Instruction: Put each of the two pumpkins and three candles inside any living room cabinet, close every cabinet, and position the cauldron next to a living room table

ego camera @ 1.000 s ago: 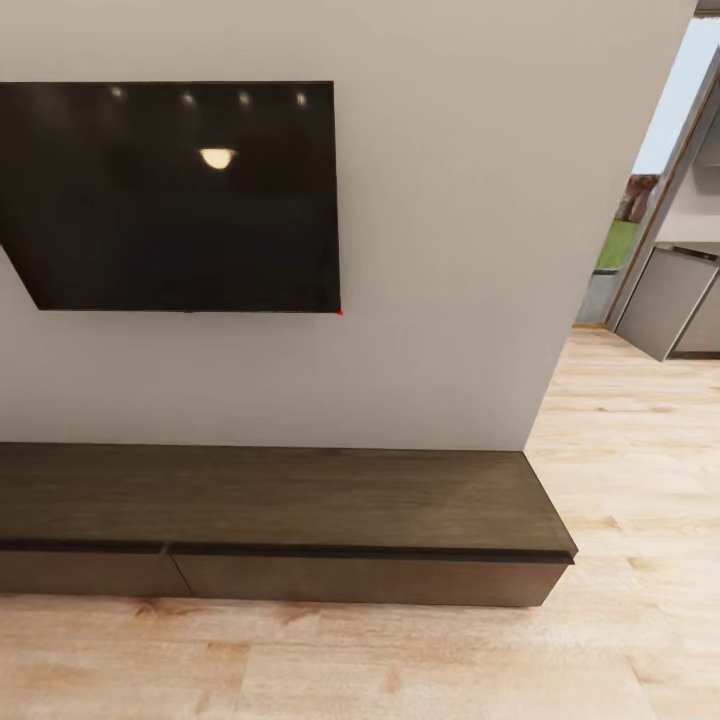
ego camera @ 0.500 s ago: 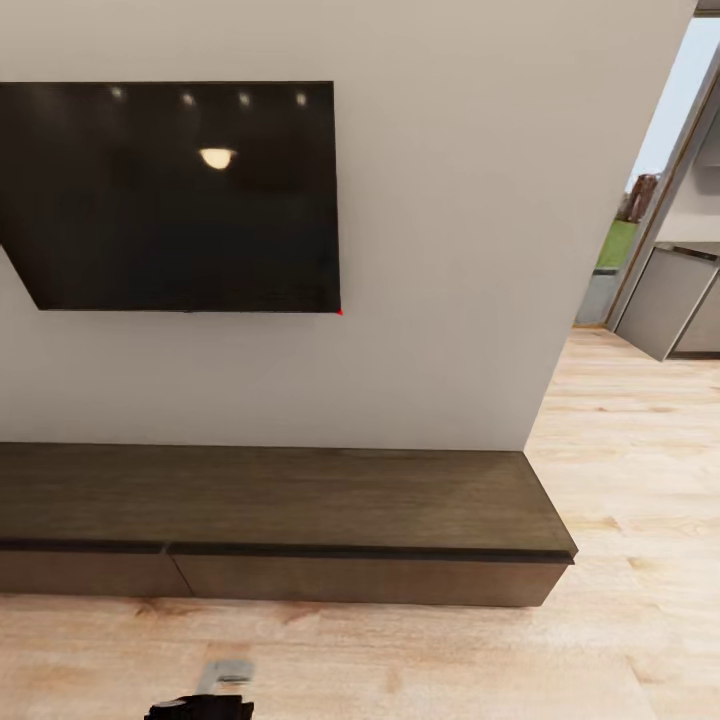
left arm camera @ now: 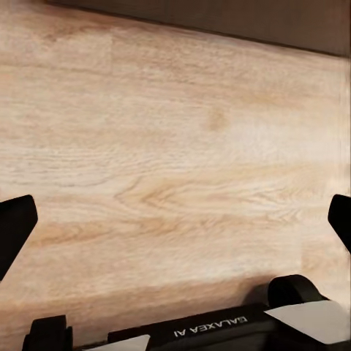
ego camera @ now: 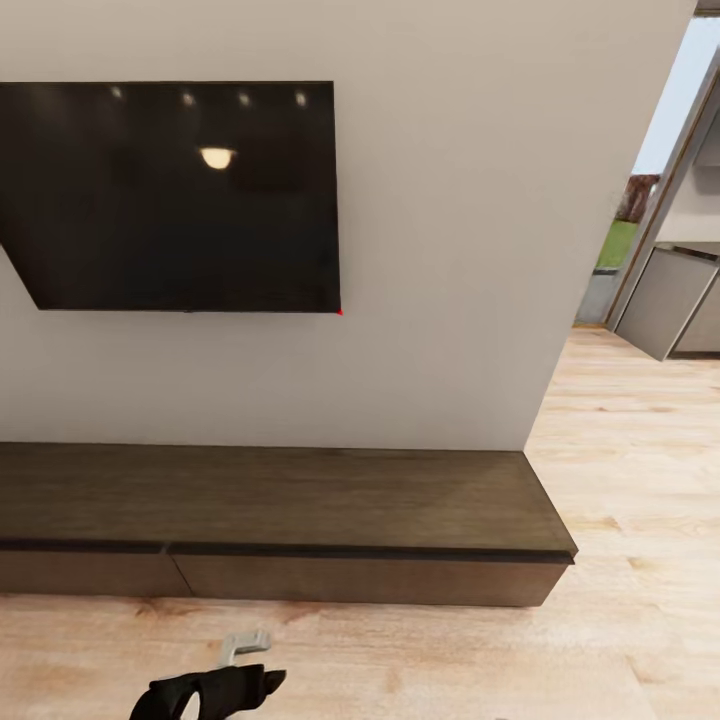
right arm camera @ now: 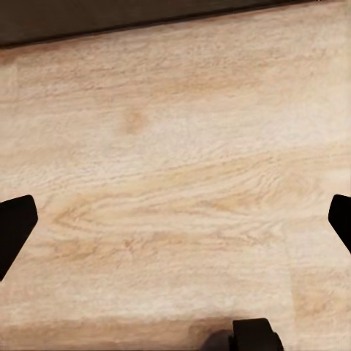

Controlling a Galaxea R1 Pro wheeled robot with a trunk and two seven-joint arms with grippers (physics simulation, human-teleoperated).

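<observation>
Nearest the robot, at the foot of the head view, the left tool (ego camera: 240, 665) hangs over the pale wood-plank floor (ego camera: 420, 660). Its wrist view shows its black fingertips (left arm camera: 14, 227) at the far edges, spread wide with nothing between them. The right tool (right arm camera: 175, 227) is spread just as wide over the same planks, also empty.

Beyond the floor stands the long, low dark brown wood-grain cabinet (ego camera: 300, 500), its flat handleless fronts (ego camera: 360, 580) flush and shut. Above it a large black wall-mounted screen (ego camera: 170, 195) hangs on the plain wall.

Opening a front looks like the step in hand. With no handle, I would aim a fingertip at the dark seam under the top and pull squarely outward, keeping the base steady.
</observation>
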